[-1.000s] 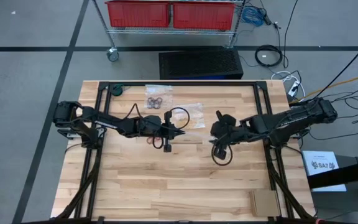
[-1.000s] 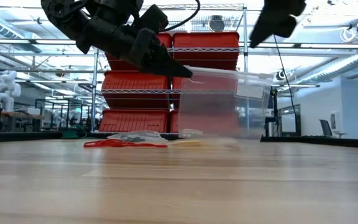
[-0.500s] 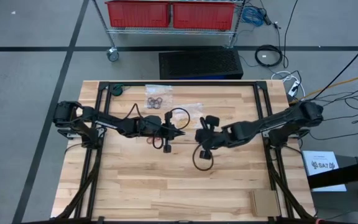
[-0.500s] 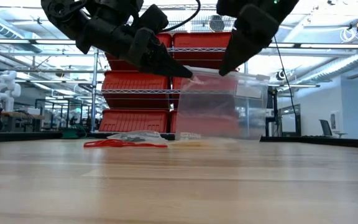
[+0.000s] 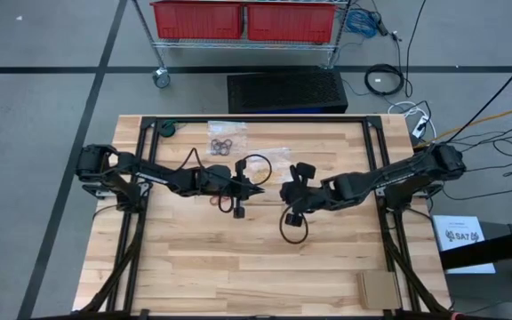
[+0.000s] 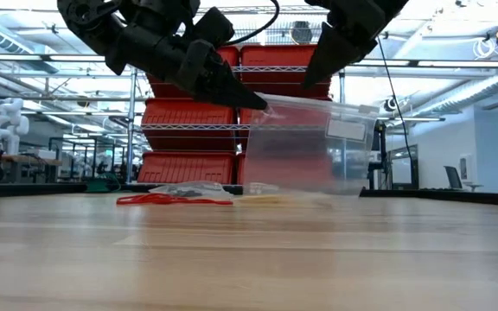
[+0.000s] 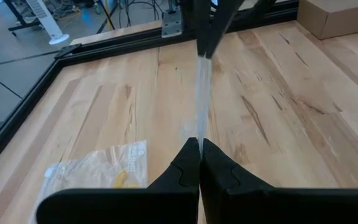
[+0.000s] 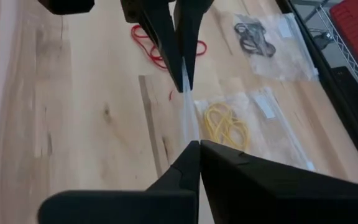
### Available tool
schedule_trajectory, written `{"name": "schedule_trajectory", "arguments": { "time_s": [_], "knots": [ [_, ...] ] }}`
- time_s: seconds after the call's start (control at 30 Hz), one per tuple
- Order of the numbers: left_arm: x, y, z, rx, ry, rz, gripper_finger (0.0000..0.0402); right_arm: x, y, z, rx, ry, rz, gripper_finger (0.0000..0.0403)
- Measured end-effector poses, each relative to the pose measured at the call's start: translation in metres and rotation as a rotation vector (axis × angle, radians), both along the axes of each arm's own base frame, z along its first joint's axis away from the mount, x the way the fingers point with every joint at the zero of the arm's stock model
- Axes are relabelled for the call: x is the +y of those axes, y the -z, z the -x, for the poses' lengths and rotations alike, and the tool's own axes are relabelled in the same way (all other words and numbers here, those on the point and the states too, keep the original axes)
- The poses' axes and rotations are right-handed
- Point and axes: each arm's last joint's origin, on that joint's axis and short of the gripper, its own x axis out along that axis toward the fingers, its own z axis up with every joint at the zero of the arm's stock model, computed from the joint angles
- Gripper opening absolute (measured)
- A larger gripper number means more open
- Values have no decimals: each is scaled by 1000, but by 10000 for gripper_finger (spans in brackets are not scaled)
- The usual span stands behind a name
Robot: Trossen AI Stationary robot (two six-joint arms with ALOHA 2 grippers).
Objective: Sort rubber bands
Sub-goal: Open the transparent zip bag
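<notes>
A clear flat plastic bag [image 6: 309, 147] hangs over the middle of the table between my two grippers. My left gripper [image 5: 258, 188] is shut on one part of its top edge and my right gripper [image 5: 284, 194] on another. Both wrist views show the bag edge-on as a thin strip. Loose red rubber bands [image 8: 151, 46] lie on the wood under the left gripper. Yellowish rubber bands [image 8: 225, 124] lie inside a second clear bag, flat on the table. Black rubber bands [image 8: 253, 34] lie in a third bag near the far edge. My left gripper pinches the bag's top edge [image 7: 201, 132] between its two fingers, at the corner toward the table's left. The fingers come from the left, slanting a little down. The bag hangs below them. My right gripper pinches the same top edge [image 8: 188, 134] a short way along. Its fingers [image 6: 318, 69] slant down from the table's right. The bag hangs below, with its lower edge close to the table [image 6: 301, 192].
A black frame [image 5: 238, 120] runs round the tabletop. A small cardboard box [image 5: 379, 289] stands at the near right corner. Red bins [image 5: 243, 20] on a wire shelf stand beyond the far edge. Bare wood stretches across the near half of the table.
My right gripper has come toward the table's left and down to the left gripper, rolling as it went, and has taken hold of the bag's top edge. The left gripper has kept still, holding the bag throughout.
</notes>
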Motion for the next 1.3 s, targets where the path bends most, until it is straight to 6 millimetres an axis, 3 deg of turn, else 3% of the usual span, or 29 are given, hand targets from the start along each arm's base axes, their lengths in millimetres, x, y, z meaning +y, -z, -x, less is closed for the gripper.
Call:
{"name": "schedule_trajectory", "arguments": {
  "time_s": [0.43,0.87,1.3],
  "knots": [
    [0,0,0,4,0,0,0,-1,3,2,32,11,-22,0],
    [0,0,0,5,10,7,0,0,22,-5,107,22,-12,0],
    [-1,1,0,10,33,12,0,-19,21,-8,112,86,83,0]
  ]
}}
